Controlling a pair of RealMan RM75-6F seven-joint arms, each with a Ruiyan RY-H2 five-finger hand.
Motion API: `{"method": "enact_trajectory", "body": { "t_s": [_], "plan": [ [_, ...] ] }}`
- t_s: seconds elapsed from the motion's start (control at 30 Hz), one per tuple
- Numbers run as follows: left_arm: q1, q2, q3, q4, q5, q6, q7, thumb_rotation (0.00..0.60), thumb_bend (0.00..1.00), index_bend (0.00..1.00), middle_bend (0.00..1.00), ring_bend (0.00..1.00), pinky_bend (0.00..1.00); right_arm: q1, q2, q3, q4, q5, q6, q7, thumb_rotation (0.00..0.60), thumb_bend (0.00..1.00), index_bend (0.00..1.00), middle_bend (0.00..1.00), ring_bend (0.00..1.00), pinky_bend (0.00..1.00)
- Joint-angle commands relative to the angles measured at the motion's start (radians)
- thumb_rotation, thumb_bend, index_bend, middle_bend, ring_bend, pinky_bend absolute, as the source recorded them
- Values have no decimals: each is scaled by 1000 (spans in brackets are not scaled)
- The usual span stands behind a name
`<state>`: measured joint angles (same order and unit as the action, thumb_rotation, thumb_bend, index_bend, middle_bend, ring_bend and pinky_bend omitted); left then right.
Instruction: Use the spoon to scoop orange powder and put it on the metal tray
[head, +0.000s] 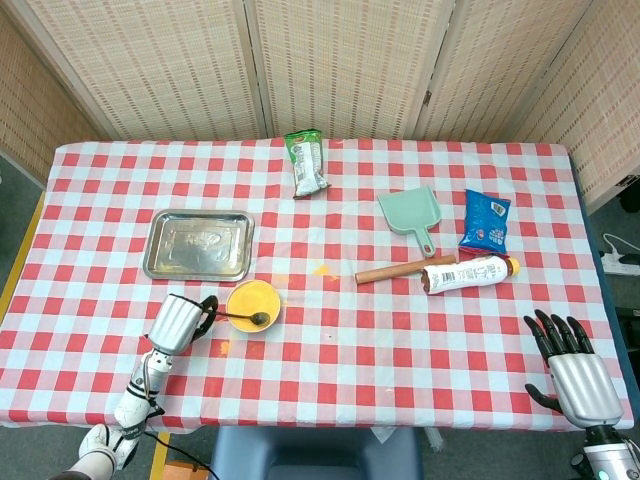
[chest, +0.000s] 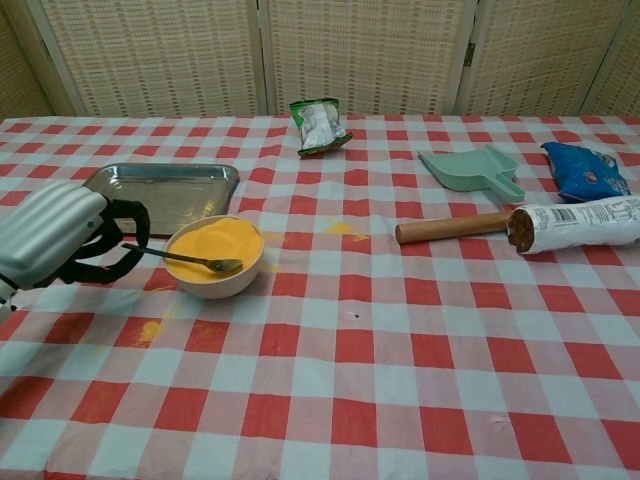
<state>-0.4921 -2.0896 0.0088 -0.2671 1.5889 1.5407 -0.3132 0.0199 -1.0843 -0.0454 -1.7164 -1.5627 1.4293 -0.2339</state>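
Observation:
My left hand (head: 180, 322) (chest: 58, 236) pinches the handle end of a metal spoon (chest: 185, 257) (head: 242, 318), just left of a small bowl (chest: 214, 258) (head: 253, 305) full of orange powder. The spoon's bowl lies over the powder near the bowl's front right rim. The metal tray (head: 198, 245) (chest: 165, 190) lies behind and slightly left of the bowl, holding no powder that I can make out. My right hand (head: 573, 367) hovers open above the table's front right corner, fingers spread, holding nothing; it is outside the chest view.
A green dustpan (head: 411, 213), a wooden rod, a labelled bottle with a yellow cap, a blue snack bag (head: 486, 220) and a green snack bag (head: 306, 163) lie further back and right. Orange powder spots mark the cloth (chest: 150, 329) (head: 322, 268).

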Motion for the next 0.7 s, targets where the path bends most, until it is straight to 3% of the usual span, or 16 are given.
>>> {"method": "enact_trajectory", "body": {
  "t_s": [0.03, 0.23, 0.33, 0.53, 0.7],
  "plan": [
    [3, 29, 2, -48, -1, -16, -23, 600, 482, 938, 1000, 1000, 1000, 1, -1, 0, 1, 0, -2, -1, 600, 104, 0, 0, 0, 0],
    [0, 82, 5, -133, 0, -40, -30, 600, 559, 994, 1000, 1000, 1000, 2, -1, -1, 1, 0, -4, -2, 600, 103, 0, 0, 0, 0],
    [-8, 173, 8, -274, -3, -93, -22, 600, 591, 995, 1000, 1000, 1000, 0, 1, -3, -1, -5, -1, 1, 600, 103, 0, 0, 0, 0],
    [-21, 357, -3, -627, -35, -196, 110, 600, 616, 995, 1000, 1000, 1000, -1, 5, -6, -2, -12, 2, 7, 600, 104, 0, 0, 0, 0],
    [-32, 449, -22, -804, -68, -260, 191, 600, 618, 995, 1000, 1000, 1000, -1, 8, -8, -4, -17, 5, 14, 600, 103, 0, 0, 0, 0]
  ]
}}
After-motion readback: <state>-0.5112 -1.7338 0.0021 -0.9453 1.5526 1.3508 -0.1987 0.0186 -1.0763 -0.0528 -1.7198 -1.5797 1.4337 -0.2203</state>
